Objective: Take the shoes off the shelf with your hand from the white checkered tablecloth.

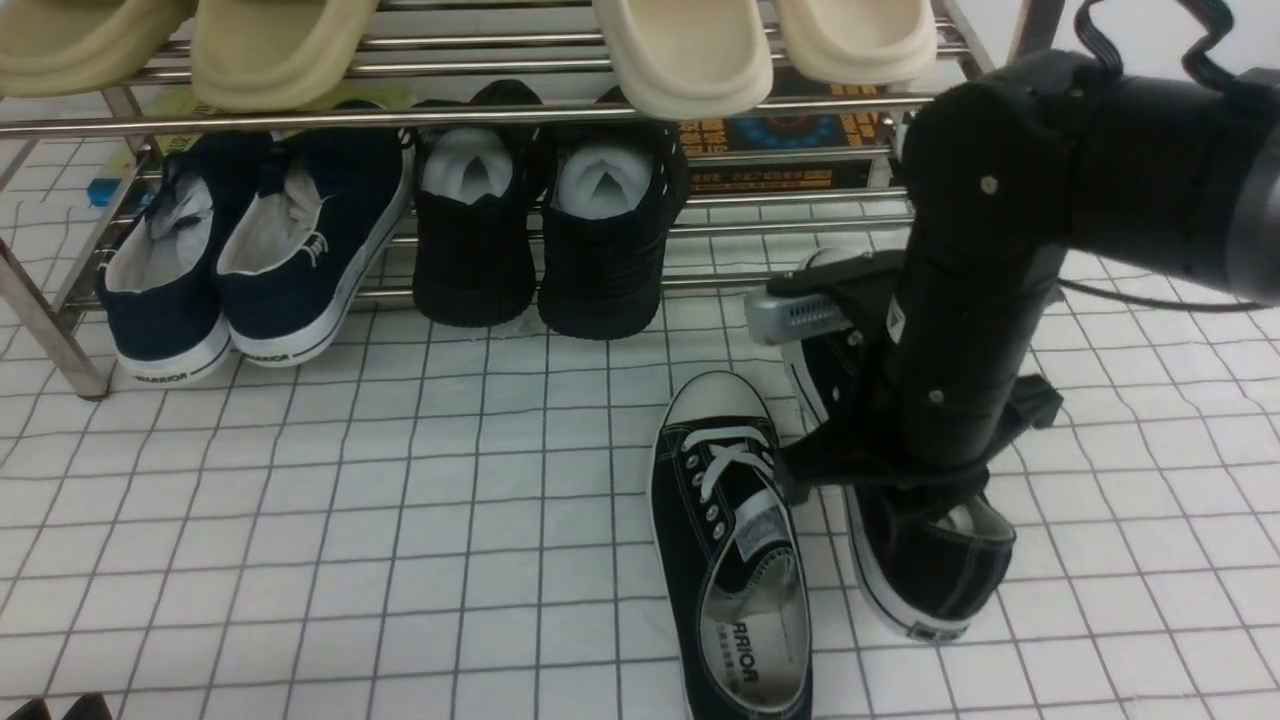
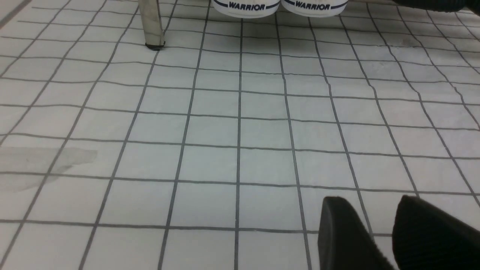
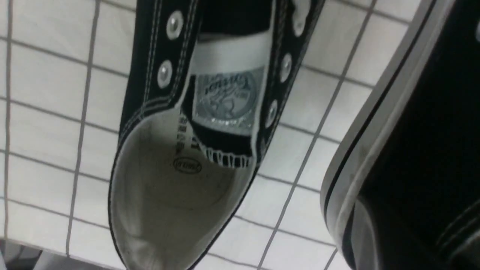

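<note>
Clamping my right gripper (image 1: pixel 925 495) on the collar of a sneaker (image 1: pixel 935 575) near the rack (image 1: pixel 500 118), its mate (image 1: pixel 725 540) lying farther from it, my left gripper (image 2: pixel 382 228) gaping over cloth (image 2: pixel 225 131)

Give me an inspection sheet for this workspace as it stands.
Surface: white checkered tablecloth, slightly wrinkled, one faint grey stain.
Job's things: left sneaker lies free on the cloth; right sneaker beneath the right arm, heel on cloth, toe by the shelf.
Clutter: beige slippers on top tier; navy slip-ons, plain black shoes on lower tier.
Grippers: left gripper open, empty; right gripper closed, apparently on the right sneaker's collar.
Cables: black cable looped above right arm.
Surroundings: printed boxes behind shelf.
</note>
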Controlling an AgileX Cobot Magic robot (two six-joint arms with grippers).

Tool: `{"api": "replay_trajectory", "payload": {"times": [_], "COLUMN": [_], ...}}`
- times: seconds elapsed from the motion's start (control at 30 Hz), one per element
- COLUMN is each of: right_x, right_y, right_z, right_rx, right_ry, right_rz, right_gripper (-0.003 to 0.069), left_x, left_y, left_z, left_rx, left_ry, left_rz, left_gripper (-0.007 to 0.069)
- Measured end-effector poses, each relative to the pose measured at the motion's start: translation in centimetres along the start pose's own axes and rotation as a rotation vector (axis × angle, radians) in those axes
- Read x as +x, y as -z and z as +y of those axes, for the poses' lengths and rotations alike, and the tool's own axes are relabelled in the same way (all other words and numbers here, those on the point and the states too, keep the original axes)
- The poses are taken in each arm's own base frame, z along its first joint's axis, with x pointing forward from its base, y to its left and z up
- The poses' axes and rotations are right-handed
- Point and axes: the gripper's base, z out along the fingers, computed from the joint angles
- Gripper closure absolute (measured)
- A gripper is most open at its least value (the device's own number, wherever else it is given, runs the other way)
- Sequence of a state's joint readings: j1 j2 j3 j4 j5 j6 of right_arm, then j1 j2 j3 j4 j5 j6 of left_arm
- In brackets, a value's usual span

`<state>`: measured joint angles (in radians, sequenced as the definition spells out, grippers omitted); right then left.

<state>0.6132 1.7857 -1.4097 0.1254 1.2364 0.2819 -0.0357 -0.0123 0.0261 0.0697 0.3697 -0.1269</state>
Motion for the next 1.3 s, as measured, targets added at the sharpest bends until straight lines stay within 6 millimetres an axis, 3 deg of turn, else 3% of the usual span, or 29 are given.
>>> {"api": "replay_trajectory", "payload": {"times": [0.27, 0.53, 0.67, 0.7, 0.87, 0.97, 1.1, 1.17, 1.2, 1.23, 1.3], "right_x": [1.2, 1.4, 1.3, 1.4, 1.6, 1.4, 1.9, 3.3, 3.4, 4.8, 5.9], "right_y": [-2.0, -2.2, -2.2, -2.2, -2.0, -0.9, 1.4, 4.5, 4.8, 7.0, 8.4], "right_z": [-0.5, -0.1, 0.1, 0.2, 0.9, 1.3, 1.4, 1.3, 1.3, 1.1, 0.9], "right_rx": [0.005, -0.042, -0.053, -0.053, -0.057, -0.082, -0.104, -0.127, -0.129, -0.146, -0.159], "right_ry": [-0.022, -0.045, -0.048, -0.05, -0.027, 0.064, 0.146, 0.192, 0.198, 0.222, 0.23], "right_rz": [0.072, 0.089, 0.075, 0.071, 0.071, 0.044, -0.028, -0.113, -0.121, -0.188, -0.229], "right_gripper": [0.0643, 0.0627, 0.0563, 0.0503, 0.0342, 0.0305, 0.035, 0.0447, 0.0464, 0.0526, 0.058], "left_x": [0.0, 0.0, 0.0, 0.0, 0.0, 0.0, 0.0, 0.0, 0.0, 0.0, 0.0], "left_y": [0.0, 0.0, 0.0, 0.0, 0.0, 0.0, 0.0, 0.0, 0.0, 0.0, 0.0], "left_z": [0.0, 0.0, 0.0, 0.0, 0.0, 0.0, 0.0, 0.0, 0.0, 0.0, 0.0], "left_rx": [0.0, 0.0, 0.0, 0.0, 0.0, 0.0, 0.0, 0.0, 0.0, 0.0, 0.0], "left_ry": [0.0, 0.0, 0.0, 0.0, 0.0, 0.0, 0.0, 0.0, 0.0, 0.0, 0.0], "left_rz": [0.001, 0.001, 0.001, 0.001, 0.001, 0.001, 0.001, 0.001, 0.001, 0.001, 0.001], "left_gripper": [0.0385, 0.0385, 0.0385, 0.0385, 0.0385, 0.0385, 0.0385, 0.0385, 0.0385, 0.0385, 0.0385]}}
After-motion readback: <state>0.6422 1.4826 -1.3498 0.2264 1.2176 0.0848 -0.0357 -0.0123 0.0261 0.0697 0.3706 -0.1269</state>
